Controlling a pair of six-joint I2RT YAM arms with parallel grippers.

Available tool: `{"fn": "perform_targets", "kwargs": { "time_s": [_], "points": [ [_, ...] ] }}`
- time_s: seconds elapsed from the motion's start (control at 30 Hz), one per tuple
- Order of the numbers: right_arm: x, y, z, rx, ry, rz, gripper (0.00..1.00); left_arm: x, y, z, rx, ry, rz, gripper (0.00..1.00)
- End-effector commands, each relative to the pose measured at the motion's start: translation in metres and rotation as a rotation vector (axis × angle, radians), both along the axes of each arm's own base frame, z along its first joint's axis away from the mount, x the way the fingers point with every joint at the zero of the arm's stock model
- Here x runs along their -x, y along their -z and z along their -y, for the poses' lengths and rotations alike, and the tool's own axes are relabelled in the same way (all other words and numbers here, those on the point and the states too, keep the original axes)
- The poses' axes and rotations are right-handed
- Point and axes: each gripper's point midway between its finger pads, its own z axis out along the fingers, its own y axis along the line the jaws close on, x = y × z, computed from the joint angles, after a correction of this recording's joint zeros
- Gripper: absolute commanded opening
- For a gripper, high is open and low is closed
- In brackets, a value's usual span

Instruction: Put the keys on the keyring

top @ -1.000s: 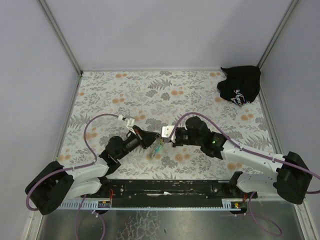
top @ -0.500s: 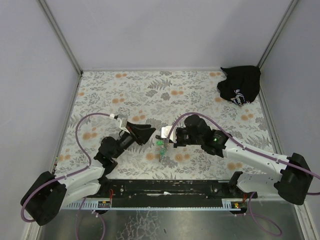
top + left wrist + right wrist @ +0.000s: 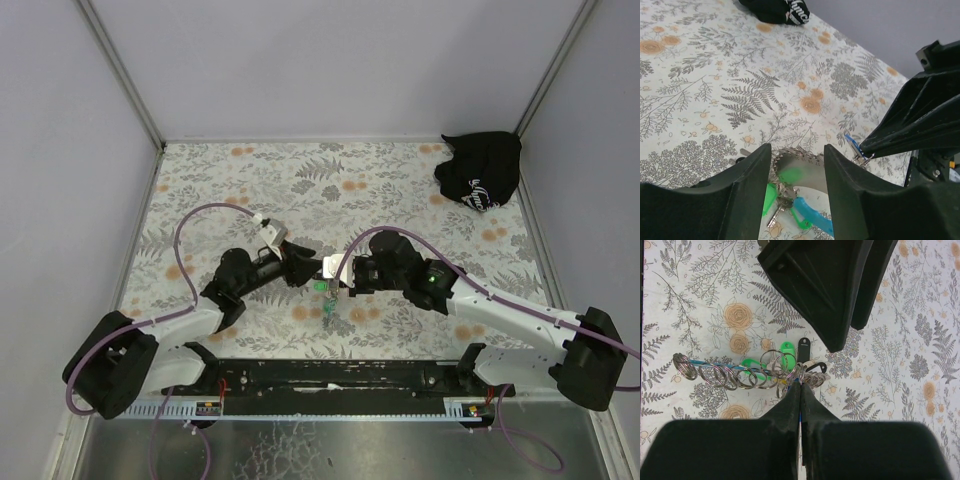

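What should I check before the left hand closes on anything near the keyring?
1. Right hand shut on the keyring at its ring cluster: ok.
2. Left hand open, holding nothing: ok.
3. Chain lies between the left hand's fingers in its wrist view: ok.
4. The two hands close together but not touching: ok.
5. Keys picked out among the green tags and rings: cannot tell, the small parts are bunched together.
6. Black bag off in the far corner, away from both hands: ok.
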Motion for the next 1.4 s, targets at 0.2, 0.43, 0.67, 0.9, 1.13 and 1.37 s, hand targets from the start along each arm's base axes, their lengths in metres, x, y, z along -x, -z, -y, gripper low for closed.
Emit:
{"fn": "perform_targets", "kwargs": {
  "time_s": [0.2,0.43,0.67,0.9,1.13,1.37],
  "points": [
    [-0.005,-0.046,-0.011,-0.101,-0.017,0.09,0.0,0.006,0.013,0.012,-0.073,0.12,0.011,0.48],
    [-0.007,-0.046,-0.009,-0.098,0.0,0.1,0.0,0.02,0.012,0.017,-0.06,0.203,0.021,0.49],
    [-0.009,-0.043,-0.01,-0.096,0.004,0.097,0.0,0.028,0.004,0.016,-0.043,0.223,0.05,0.5],
    [-0.009,-0.046,-0.009,-0.102,0.004,0.103,0.0,0.031,0.011,0.021,-0.051,0.24,0.029,0.51],
    [-0.009,-0.046,-0.009,-0.102,0.009,0.106,0.0,0.044,0.012,0.031,-0.07,0.294,0.046,0.52],
    [-0.009,-0.043,-0.009,-0.098,0.011,0.101,0.0,0.061,-0.007,0.033,-0.04,0.32,0.131,0.53]
  ]
}}
